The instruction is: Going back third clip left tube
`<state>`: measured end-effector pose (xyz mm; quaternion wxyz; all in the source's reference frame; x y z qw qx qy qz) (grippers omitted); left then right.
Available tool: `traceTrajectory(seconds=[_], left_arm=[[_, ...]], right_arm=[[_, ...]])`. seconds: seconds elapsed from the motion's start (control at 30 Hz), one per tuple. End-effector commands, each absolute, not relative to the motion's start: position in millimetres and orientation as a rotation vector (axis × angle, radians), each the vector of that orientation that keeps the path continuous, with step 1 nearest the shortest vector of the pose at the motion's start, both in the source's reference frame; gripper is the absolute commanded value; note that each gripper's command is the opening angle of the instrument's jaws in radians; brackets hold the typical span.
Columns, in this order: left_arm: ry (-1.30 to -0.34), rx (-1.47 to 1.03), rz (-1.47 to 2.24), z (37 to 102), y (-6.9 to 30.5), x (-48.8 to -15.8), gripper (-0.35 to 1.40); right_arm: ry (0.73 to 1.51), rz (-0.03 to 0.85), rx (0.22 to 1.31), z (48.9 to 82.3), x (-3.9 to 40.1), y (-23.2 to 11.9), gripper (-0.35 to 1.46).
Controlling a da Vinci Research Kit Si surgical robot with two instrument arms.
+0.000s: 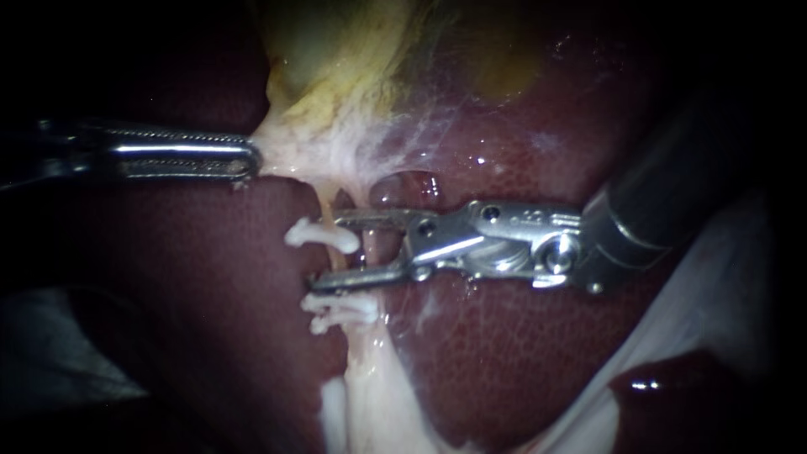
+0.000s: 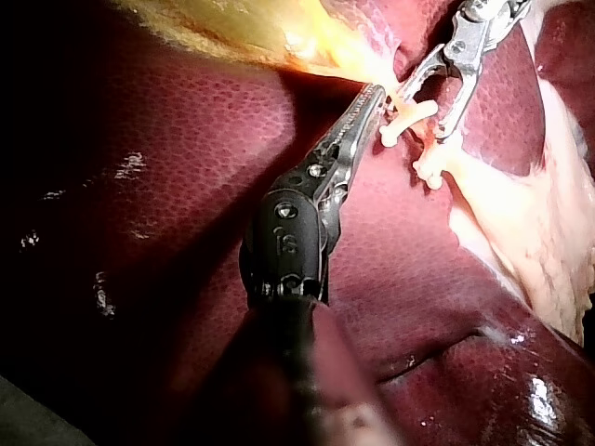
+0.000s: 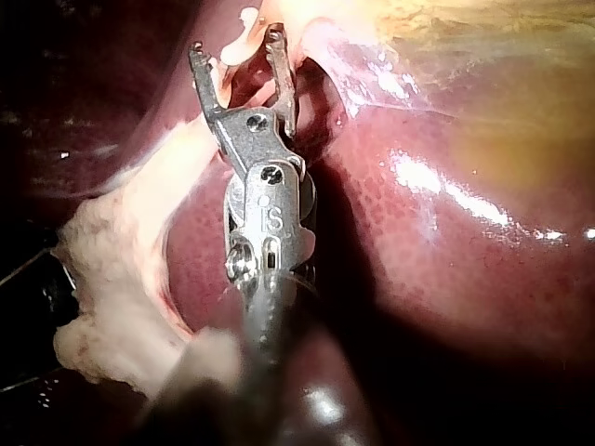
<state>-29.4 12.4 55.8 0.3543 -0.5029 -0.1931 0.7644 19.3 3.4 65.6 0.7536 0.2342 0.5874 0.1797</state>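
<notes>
My right instrument point(image 1: 326, 252) comes in from the right with its jaws open. They straddle a pale tube point(image 1: 371, 249) that runs down from the gallbladder point(image 1: 336, 76). A gap shows on both sides of the tube. Three white clips sit on this tissue: one point(image 1: 324, 235) just beyond the upper jaw's tip, the other point(image 1: 340, 309) two close together under the lower jaw. My left instrument point(image 1: 250, 160) is shut on the gallbladder's pale lower edge and holds it to the left. The left wrist view shows those shut jaws point(image 2: 372, 93) beside the clips point(image 2: 409, 116). In the right wrist view, the open jaws point(image 3: 235, 45) frame pale tissue.
Dark red liver point(image 1: 210, 286) lies under and around everything. Below the clips, a band of pale fatty tissue point(image 1: 370, 395) runs downward. A whitish sheet point(image 1: 714, 311) lies at the lower right, beside the right shaft point(image 1: 664, 202).
</notes>
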Motion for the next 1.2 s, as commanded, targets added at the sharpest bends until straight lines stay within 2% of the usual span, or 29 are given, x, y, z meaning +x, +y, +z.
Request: traceTrajectory(seconds=[0.03,0.17,0.4,0.63,1.0,1.2], left_arm=[[-0.499,-1.3,1.976,55.7,12.4,-29.4,-0.35],[-0.499,-1.3,1.976,55.7,12.4,-29.4,-0.35],[-0.5,-1.301,1.976,55.8,12.4,-29.3,-0.35],[-0.5,-1.301,1.976,55.8,12.4,-29.3,-0.35],[-0.499,-1.301,1.977,56.1,12.5,-29.5,-0.35],[-0.486,-1.301,1.979,57.7,12.3,-30.6,-0.35]], right_arm=[[1.284,0.386,0.507,65.1,18.8,3.5,0.5],[1.288,0.321,0.475,62.9,16.6,3.7,0.5],[1.233,0.204,0.408,58.3,11.6,3.5,0.5],[1.223,0.154,0.405,54.7,7.6,3.8,0.5],[1.227,0.134,0.399,54.9,5.4,3.9,0.5],[1.225,0.134,0.399,55.1,4.4,3.9,0.5]])
